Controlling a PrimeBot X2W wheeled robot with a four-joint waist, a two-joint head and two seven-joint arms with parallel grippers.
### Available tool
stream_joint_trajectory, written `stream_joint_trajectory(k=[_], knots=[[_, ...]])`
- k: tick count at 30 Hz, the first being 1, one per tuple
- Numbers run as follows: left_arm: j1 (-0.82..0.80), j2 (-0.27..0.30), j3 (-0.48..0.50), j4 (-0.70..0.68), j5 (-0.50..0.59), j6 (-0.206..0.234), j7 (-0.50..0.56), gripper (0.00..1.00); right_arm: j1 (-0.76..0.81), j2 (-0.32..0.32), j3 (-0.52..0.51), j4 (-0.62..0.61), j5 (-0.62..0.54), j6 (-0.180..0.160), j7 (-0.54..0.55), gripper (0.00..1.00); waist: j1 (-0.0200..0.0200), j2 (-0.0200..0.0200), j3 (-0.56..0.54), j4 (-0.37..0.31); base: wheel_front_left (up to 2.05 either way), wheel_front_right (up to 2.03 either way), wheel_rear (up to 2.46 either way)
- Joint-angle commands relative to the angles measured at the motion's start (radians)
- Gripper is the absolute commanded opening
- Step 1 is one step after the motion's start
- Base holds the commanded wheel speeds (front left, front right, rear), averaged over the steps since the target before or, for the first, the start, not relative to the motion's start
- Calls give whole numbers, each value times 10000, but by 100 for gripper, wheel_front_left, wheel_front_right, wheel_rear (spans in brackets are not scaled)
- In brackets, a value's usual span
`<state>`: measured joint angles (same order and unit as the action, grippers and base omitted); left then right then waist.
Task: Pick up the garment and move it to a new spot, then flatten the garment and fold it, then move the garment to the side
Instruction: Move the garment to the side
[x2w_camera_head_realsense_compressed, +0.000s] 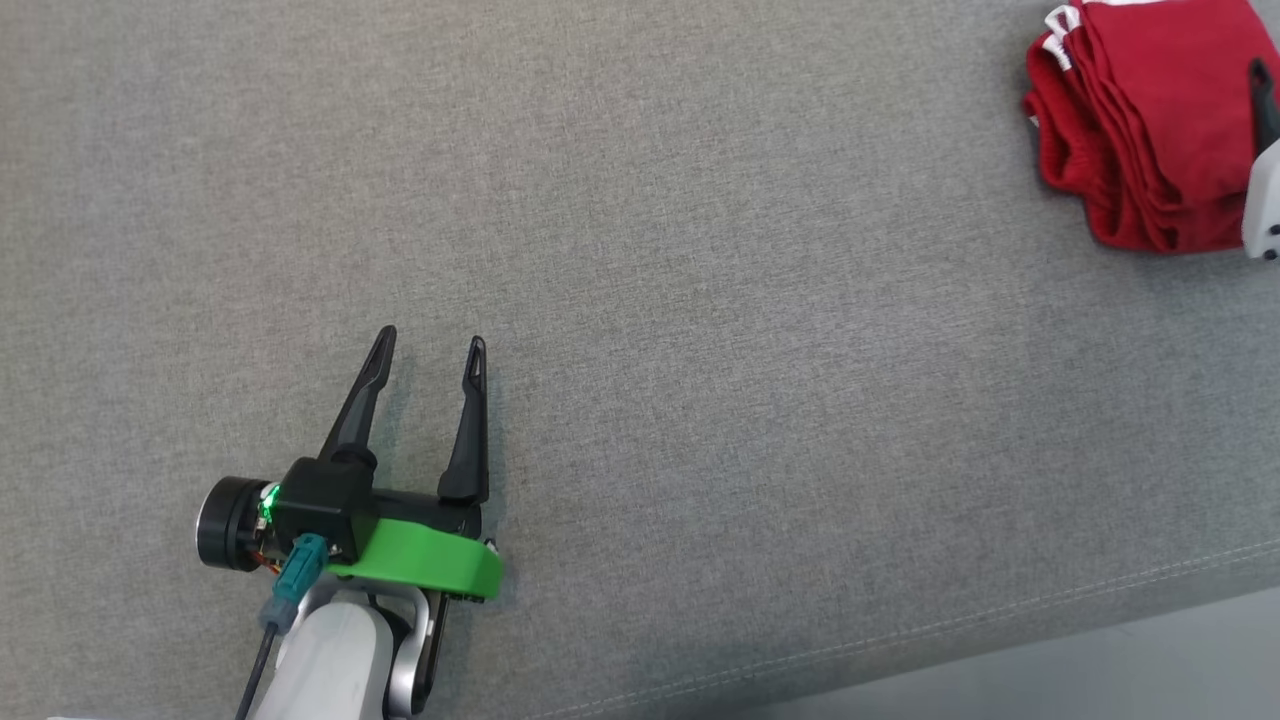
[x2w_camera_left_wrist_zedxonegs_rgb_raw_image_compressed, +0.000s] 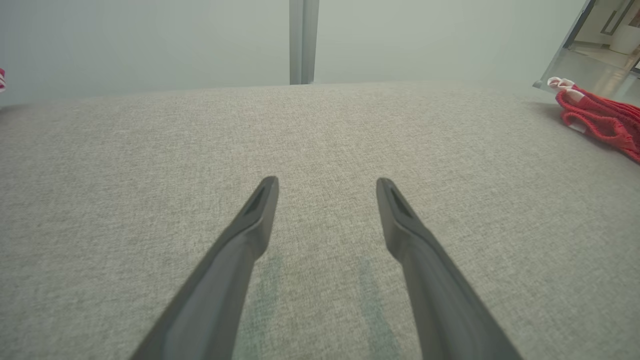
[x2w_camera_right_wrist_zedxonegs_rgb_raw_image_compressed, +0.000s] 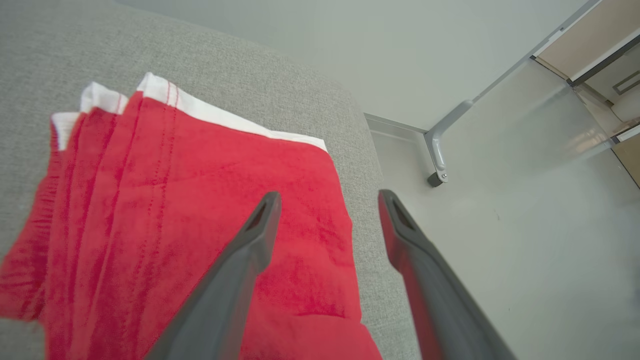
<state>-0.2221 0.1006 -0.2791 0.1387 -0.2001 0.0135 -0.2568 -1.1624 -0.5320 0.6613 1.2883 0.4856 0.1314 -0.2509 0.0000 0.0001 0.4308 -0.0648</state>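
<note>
The folded red garment (x2w_camera_head_realsense_compressed: 1140, 130) is lying at the far right of the grey upholstered surface (x2w_camera_head_realsense_compressed: 700, 300), close to its right edge, so the move-aside step is looking all but done. The right gripper (x2w_camera_right_wrist_zedxonegs_rgb_raw_image_compressed: 328, 196) is standing wide open over it, gripping nothing: one finger is hanging above the red cloth, the other past the edge, over the floor (x2w_camera_right_wrist_zedxonegs_rgb_raw_image_compressed: 500, 240). To finish well, it should be lifting straight up, so that no fingertip is snagging the stacked layers or the white hem (x2w_camera_right_wrist_zedxonegs_rgb_raw_image_compressed: 225, 117) and dragging the pile off that edge. The left gripper (x2w_camera_head_realsense_compressed: 431, 340) is sitting wide open and empty at the near left, well apart from the garment. Between them the surface is offering broad room; the near seam (x2w_camera_head_realsense_compressed: 1000, 610) is marking its limit.
</note>
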Motion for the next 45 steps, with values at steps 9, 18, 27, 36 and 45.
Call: stream_joint_trajectory(k=[9,18,27,36,45], knots=[[-152,-128,117,528,-288,60,-75,100,864,414,-790,-953,-341,-15,-153,100,0,-1,-1283,-118,0,0,0],[439,-337,654,1206,-623,223,-77,100,3343,1114,-2993,-3875,-1303,-15,-155,100,0,-1,-3047,102,0,0,0],[1282,-416,1217,1481,-705,333,-79,100,6094,2447,-4707,-6525,-2574,-15,-155,100,0,-1,-4074,478,0,0,0],[1775,-468,1373,1584,-765,328,-80,100,8765,4085,-6031,-8945,-3589,-15,-155,100,0,-1,-4475,916,0,0,0],[1926,-491,1339,1688,-807,407,-80,100,10431,4750,-6272,-10150,-3747,-15,-13,100,0,-1,-4648,1146,0,0,0]])
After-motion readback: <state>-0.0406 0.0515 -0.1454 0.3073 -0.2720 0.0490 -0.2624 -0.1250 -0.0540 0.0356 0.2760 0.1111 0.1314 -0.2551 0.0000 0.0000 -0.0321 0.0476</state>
